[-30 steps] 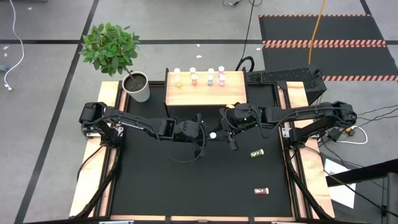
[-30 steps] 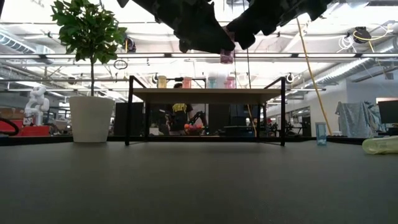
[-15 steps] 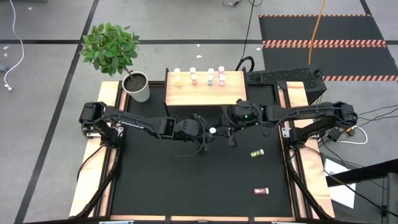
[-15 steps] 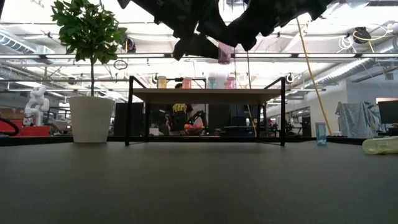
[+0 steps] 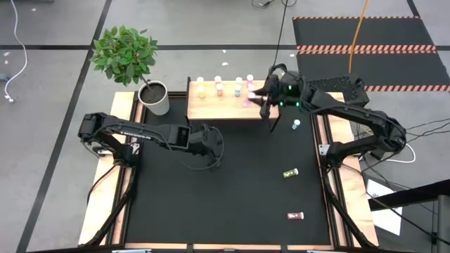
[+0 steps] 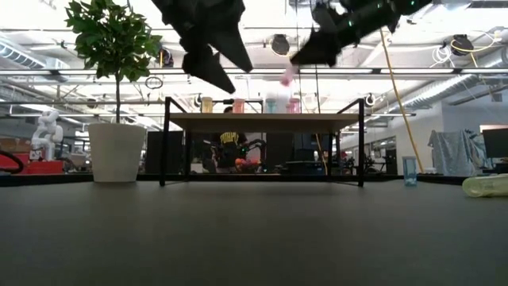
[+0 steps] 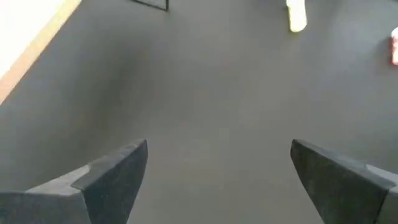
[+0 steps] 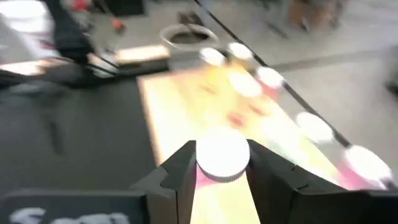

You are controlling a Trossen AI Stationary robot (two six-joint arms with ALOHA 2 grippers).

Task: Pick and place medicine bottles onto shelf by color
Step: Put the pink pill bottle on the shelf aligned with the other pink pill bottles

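One pink bottle (image 8: 222, 157) sits clenched in the right pincer (image 5: 261, 100) above the shelf's (image 5: 228, 109) right edge, ready to join its color group; left pincer (image 7: 217, 180) hangs released mid-counter.

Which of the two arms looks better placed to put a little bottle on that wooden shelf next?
The right. Its right gripper is shut on a white-capped bottle over the shelf; the left gripper is open and empty above the black mat.

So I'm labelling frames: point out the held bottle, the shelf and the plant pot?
Pink bottle (image 8: 222, 154), right wrist view, white cap.
Shelf (image 5: 204, 107), high view, bare board.
Plant pot (image 6: 116, 152), low view, white wall.
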